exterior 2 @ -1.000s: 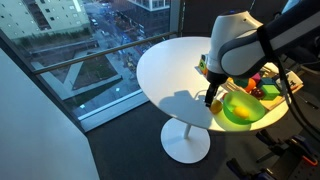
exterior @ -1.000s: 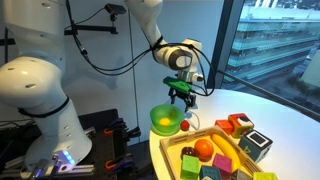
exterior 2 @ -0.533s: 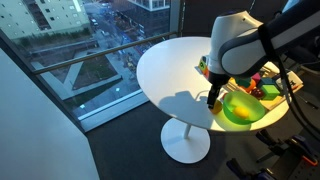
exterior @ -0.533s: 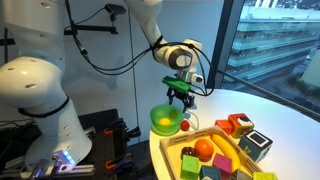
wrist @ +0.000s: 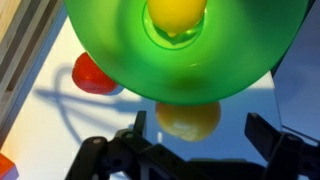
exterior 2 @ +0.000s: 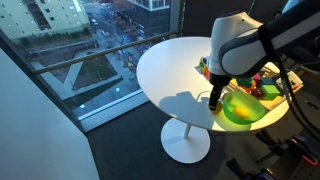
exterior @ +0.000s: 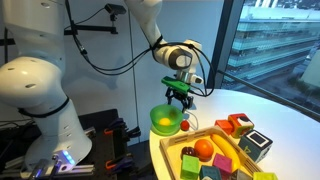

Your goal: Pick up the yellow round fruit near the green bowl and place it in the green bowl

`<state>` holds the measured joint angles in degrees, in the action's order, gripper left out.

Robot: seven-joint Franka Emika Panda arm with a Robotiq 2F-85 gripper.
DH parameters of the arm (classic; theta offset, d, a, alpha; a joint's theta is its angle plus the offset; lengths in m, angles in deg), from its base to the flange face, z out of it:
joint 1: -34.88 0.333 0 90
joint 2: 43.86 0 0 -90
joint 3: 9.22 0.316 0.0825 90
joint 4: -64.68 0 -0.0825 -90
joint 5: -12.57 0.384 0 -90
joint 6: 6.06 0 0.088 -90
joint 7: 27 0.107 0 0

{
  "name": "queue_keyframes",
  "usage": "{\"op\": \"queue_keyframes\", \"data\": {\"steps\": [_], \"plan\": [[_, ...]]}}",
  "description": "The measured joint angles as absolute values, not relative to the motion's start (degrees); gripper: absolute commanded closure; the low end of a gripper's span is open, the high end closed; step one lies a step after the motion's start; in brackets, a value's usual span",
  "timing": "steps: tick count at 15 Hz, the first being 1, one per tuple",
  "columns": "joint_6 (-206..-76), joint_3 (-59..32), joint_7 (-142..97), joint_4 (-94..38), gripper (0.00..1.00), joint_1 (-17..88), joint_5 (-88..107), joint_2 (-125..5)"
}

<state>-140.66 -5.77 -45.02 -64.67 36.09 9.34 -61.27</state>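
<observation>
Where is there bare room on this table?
Free: the white table toward the window, from the green bowl to its rim. Crowded: beside the bowl, where the yellow round fruit, red ball and wooden tray sit close.

The yellow round fruit, plain and smooth, sits on the white bench just beside the rim of the green bowl. The bowl is shallow, upright and translucent lime, and holds a second yellow fruit.
</observation>
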Motion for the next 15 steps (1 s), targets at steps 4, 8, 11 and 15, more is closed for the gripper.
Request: {"op": "queue_keyframes", "data": {"steps": [4,8,11,15], "plan": [[-140.7,-5.8,-45.2,-65.0,0.00,36.1,9.2,-61.3],[-140.7,-5.9,-45.3,-65.5,0.00,36.1,9.2,-61.3],[-141.1,-5.9,-45.3,-65.7,0.00,36.1,9.2,-61.3],[-142.3,-5.9,-45.3,-66.0,0.00,36.1,9.2,-61.3]]}}
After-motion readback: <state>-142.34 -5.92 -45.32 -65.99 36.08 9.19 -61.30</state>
